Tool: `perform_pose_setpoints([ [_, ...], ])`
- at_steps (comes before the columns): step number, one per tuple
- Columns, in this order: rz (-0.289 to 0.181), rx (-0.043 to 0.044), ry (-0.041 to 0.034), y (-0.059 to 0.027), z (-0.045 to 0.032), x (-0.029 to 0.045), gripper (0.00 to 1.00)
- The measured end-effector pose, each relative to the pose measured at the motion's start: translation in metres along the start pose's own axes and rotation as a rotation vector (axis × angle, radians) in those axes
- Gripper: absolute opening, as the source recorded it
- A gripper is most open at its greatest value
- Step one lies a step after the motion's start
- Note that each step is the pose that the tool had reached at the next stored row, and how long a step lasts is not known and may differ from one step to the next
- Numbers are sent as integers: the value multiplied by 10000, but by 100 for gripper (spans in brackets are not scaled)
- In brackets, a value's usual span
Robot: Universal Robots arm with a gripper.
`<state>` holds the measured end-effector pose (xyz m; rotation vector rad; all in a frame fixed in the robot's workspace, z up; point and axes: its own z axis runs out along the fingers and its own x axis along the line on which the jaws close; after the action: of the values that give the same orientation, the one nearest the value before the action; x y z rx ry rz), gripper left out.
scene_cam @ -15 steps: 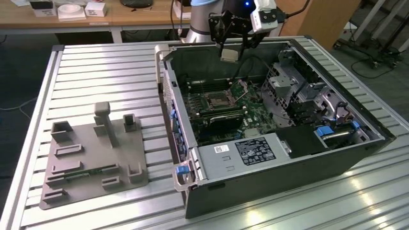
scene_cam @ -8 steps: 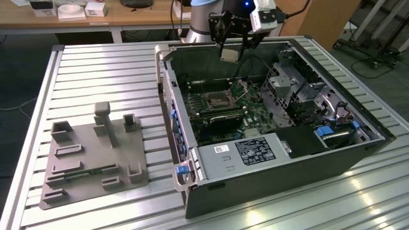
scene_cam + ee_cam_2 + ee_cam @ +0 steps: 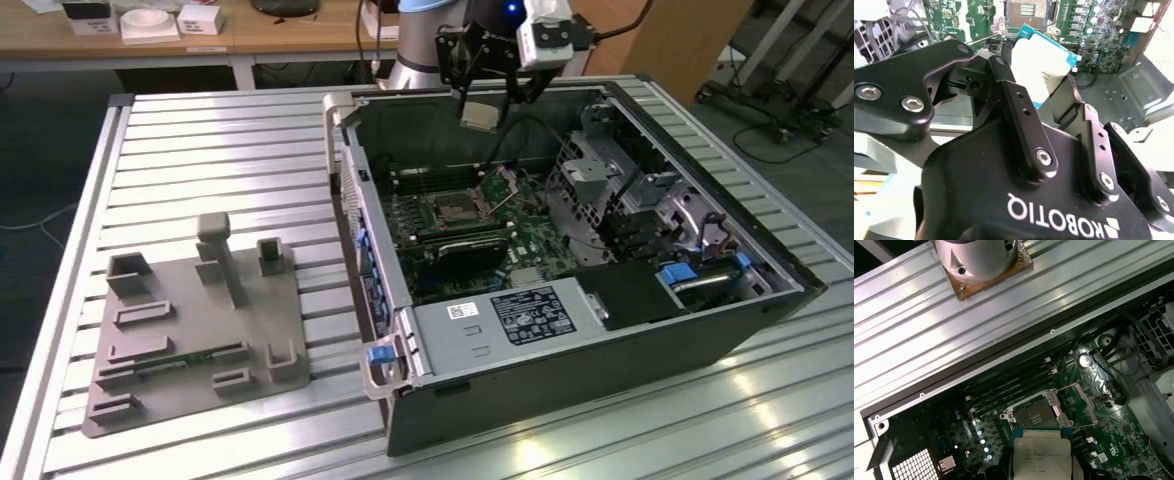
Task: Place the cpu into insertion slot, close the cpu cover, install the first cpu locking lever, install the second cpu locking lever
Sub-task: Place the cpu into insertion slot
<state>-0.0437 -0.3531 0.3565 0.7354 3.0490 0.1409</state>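
My gripper (image 3: 478,104) hangs over the far part of the open computer case (image 3: 747,330), shut on the cpu (image 3: 478,113). In the second wrist view the black fingers (image 3: 1016,107) clamp the cpu (image 3: 1041,62), a silvery square chip with a blue-green edge, by two opposite sides. The first wrist view shows the cpu (image 3: 1042,458) from above, its metal top facing the camera. The insertion slot (image 3: 447,210) lies below it on the green motherboard, open and holding nothing (image 3: 1033,412). The cpu cover (image 3: 509,183) stands swung up beside the slot.
A grey power supply box (image 3: 514,315) with a white label fills the case's near end. Drive cages and cables (image 3: 627,190) crowd the exterior view's right. Black memory slots (image 3: 1004,387) run beside the socket. A grey fixture plate (image 3: 200,330) lies on the ribbed metal table (image 3: 214,150).
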Motion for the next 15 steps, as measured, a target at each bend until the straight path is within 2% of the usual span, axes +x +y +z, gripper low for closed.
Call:
perform_pose_setpoints([
  [15, 1487, -29, -131, -6, 11, 10, 54],
])
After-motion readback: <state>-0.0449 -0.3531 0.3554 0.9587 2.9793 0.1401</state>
